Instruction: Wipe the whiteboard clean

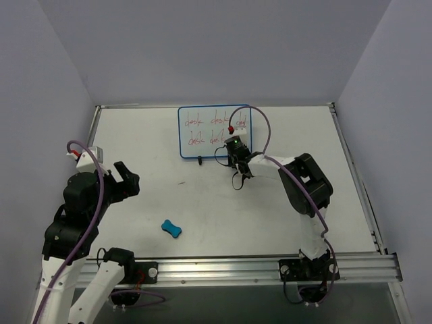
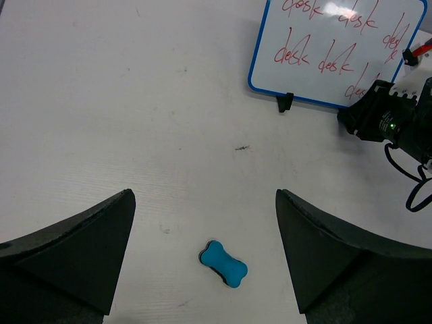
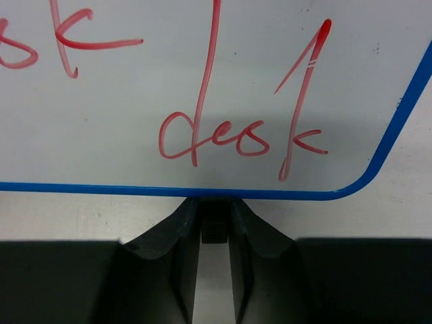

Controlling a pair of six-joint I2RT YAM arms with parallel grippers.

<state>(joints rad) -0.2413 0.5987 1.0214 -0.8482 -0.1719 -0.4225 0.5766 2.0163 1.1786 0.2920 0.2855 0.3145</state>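
The whiteboard (image 1: pixel 209 131) stands at the back middle of the table, blue-framed, with red "desk" words in two rows. It also shows in the left wrist view (image 2: pixel 337 40) and fills the right wrist view (image 3: pixel 202 81). My right gripper (image 3: pixel 214 217) is shut on the board's right black foot (image 3: pixel 214 229) under the lower edge; from above it (image 1: pixel 233 154) covers the board's lower right corner. The blue bone-shaped eraser (image 1: pixel 171 229) lies on the table near the front. My left gripper (image 2: pixel 204 196) is open and empty, held high over the table's left side.
The board's left black foot (image 1: pixel 199 160) rests on the table. A small dark mark (image 1: pixel 182 182) lies mid-table. A metal rail (image 1: pixel 270 264) runs along the front edge. Grey walls enclose the left, back and right sides.
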